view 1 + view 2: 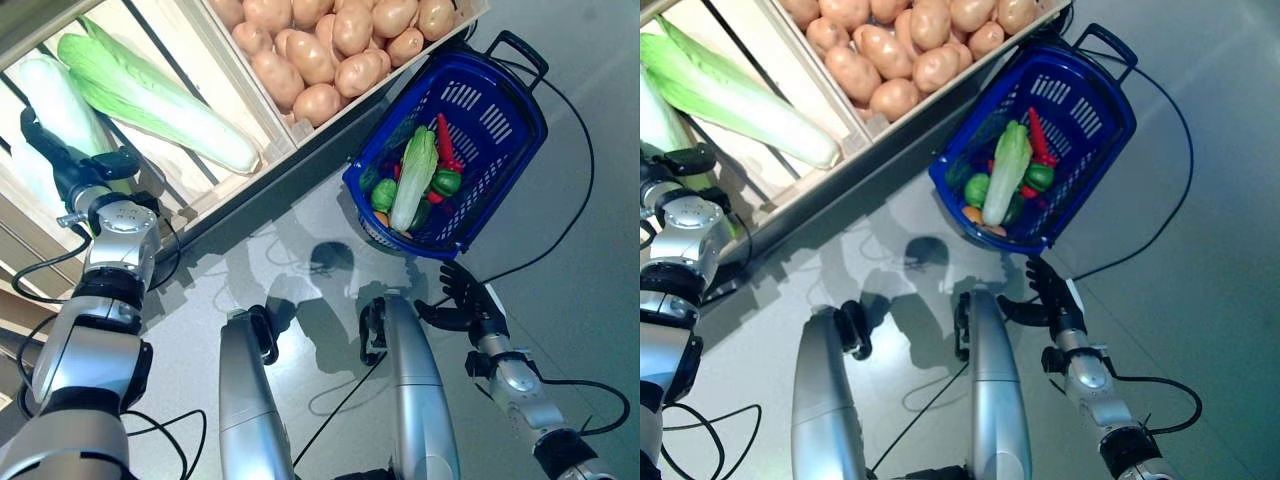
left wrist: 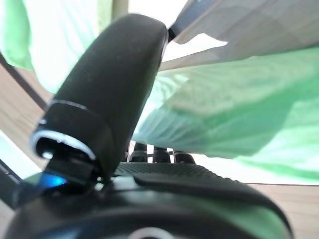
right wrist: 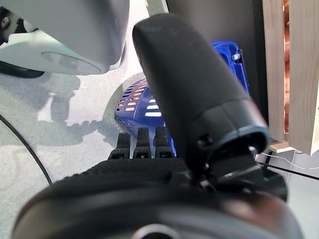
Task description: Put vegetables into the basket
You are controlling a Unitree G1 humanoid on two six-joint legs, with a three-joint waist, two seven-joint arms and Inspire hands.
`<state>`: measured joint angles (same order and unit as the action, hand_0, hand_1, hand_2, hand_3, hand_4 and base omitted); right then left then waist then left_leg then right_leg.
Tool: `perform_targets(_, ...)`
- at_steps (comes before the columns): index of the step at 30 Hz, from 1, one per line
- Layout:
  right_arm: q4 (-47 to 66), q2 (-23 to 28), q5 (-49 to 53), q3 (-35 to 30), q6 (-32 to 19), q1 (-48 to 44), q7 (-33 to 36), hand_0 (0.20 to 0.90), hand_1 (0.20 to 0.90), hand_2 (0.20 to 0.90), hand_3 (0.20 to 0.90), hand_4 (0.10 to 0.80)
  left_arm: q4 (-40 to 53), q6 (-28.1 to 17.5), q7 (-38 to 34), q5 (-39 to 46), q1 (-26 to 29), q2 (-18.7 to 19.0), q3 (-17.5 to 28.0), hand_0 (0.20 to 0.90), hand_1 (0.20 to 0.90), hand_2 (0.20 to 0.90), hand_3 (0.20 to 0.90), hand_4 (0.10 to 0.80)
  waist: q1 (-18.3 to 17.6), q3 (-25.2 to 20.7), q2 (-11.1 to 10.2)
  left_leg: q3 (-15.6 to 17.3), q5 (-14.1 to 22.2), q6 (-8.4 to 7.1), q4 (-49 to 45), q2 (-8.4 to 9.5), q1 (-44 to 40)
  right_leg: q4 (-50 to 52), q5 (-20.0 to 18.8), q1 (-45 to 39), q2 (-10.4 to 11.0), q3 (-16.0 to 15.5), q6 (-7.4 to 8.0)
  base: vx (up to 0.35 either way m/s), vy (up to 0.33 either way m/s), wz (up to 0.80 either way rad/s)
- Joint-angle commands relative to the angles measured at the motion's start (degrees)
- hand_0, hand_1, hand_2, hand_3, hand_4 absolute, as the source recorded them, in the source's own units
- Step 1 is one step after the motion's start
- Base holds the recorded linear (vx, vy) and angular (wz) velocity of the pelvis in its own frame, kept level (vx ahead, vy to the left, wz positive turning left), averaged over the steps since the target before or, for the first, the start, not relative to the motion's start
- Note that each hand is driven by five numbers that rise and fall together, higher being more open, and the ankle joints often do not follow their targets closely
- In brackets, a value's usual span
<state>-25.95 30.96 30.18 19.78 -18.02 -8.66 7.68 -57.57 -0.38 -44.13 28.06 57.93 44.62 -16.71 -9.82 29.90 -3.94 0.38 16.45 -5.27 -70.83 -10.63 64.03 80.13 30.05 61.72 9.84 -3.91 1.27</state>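
My left hand (image 1: 72, 168) reaches into the wooden stand's left crate. Its straight fingers lie along a pale green cabbage (image 1: 55, 100), with the thumb standing off to the side. In the left wrist view the cabbage (image 2: 229, 114) fills the space past the thumb (image 2: 109, 84). The blue basket (image 1: 520, 110) stands on the floor at the right. It holds a long pale cabbage (image 1: 415, 178), a red pepper (image 1: 445, 140) and green peppers (image 1: 446, 183). My right hand (image 1: 466, 300) is open just in front of the basket's near rim (image 3: 142, 102).
The wooden stand (image 1: 230, 185) runs across the top left, with a crate of potatoes (image 1: 320, 55) next to the basket. Grey floor (image 1: 590, 260) lies to the right of the basket.
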Motion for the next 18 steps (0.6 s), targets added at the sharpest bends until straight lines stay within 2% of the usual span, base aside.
perform_targets(1, 6.76, 2.41, 1.08, -1.42, -6.93, 1.01, 3.06, 0.9, 0.9, 0.9, 0.9, 0.8, -1.28, 0.42, 4.9, 0.9, 7.74, 4.87, -3.5, 0.9, 0.9, 0.9, 0.9, 0.8, -1.71, -0.11, -0.45, 5.25, 6.63, 6.11, -0.62, -0.1, -3.2, -6.74, -7.34, -0.83, -0.91, 0.84, -1.11, -0.033, 0.001, 0.0)
perform_targets(3, 6.96, 2.45, 0.48, -1.5, -6.9, 1.38, 3.44, 0.9, 0.9, 0.9, 0.9, 0.8, -1.57, 1.01, 6.68, 1.17, 7.62, 5.29, -3.38, 0.9, 0.9, 0.9, 0.9, 0.8, -1.59, -0.11, -0.49, 5.28, 6.47, 6.08, -0.57, -0.17, -2.93, -6.71, -7.49, -0.53, -0.89, 0.71, -1.04, 0.0, 0.0, 0.0)
perform_targets(4, 7.02, 2.53, 0.36, -1.57, -6.79, 1.5, 3.69, 0.9, 0.9, 0.9, 0.9, 0.8, -1.6, 0.95, 7.4, 1.23, 7.71, 5.53, -3.35, 0.556, 0.556, 0.556, 0.556, 0.571, -1.57, -0.11, -0.52, 5.3, 6.39, 6.12, -0.44, -0.21, -2.95, -6.79, -7.55, -0.53, -0.91, 0.67, -1.06, 0.0, 0.0, 0.0)
perform_targets(5, 7.14, 2.61, 0.4, -1.65, -6.7, 1.6, 3.78, 0.9, 0.9, 0.9, 0.9, 0.8, -1.53, 0.71, 7.71, 1.38, 7.7, 5.69, -3.3, 0.462, 0.462, 0.462, 0.462, 0.508, -1.57, -0.11, -0.53, 5.3, 6.36, 6.07, -0.39, -0.26, -2.95, -6.86, -7.58, -0.55, -0.94, 0.68, -1.07, 0.0, 0.0, 0.0)
perform_targets(6, 7.18, 2.7, 0.51, -1.86, -6.69, 1.92, 3.92, 0.9, 0.9, 0.9, 0.9, 0.8, -1.76, -0.81, 9.45, 1.73, 7.61, 6.15, -3.24, 0.3, 0.3, 0.3, 0.3, 0.4, -1.64, -0.11, -0.53, 5.33, 6.22, 6.05, -0.13, -0.4, -3.08, -7.12, -7.71, -0.69, -0.98, 0.7, -1.06, 0.0, 0.0, 0.0)
perform_targets(14, 8.73, 2.3, 0.18, -3.56, -6.86, 3.28, 2.41, 0.9, 0.9, 0.9, 0.9, 0.8, 1.29, -1.09, 10.26, 1.43, 5.81, 6.76, -2.77, 0.3, 0.3, 0.3, 0.3, 0.4, -1.9, -0.11, 0.05, 6.51, 4.89, 5.74, 4.95, -0.7, -8.39, -11.62, -8.55, -5.56, -1.47, 0.93, -0.91, -0.001, -0.001, 0.0)
perform_targets(18, 9.28, 1.73, -0.5, -2.52, -6.92, 2.05, 2.22, 0.9, 0.9, 0.9, 0.9, 0.8, 0.31, -2.21, 11.14, 2.46, 4.66, 7.39, -1.53, 0.3, 0.3, 0.3, 0.3, 0.4, -1.97, -0.13, 0.12, 8.2, 3.74, 4.98, 10.54, -1.15, -16.44, -16.77, -9.45, -12.94, -1.58, 0.34, -0.74, 0.0, 0.0, 0.0)
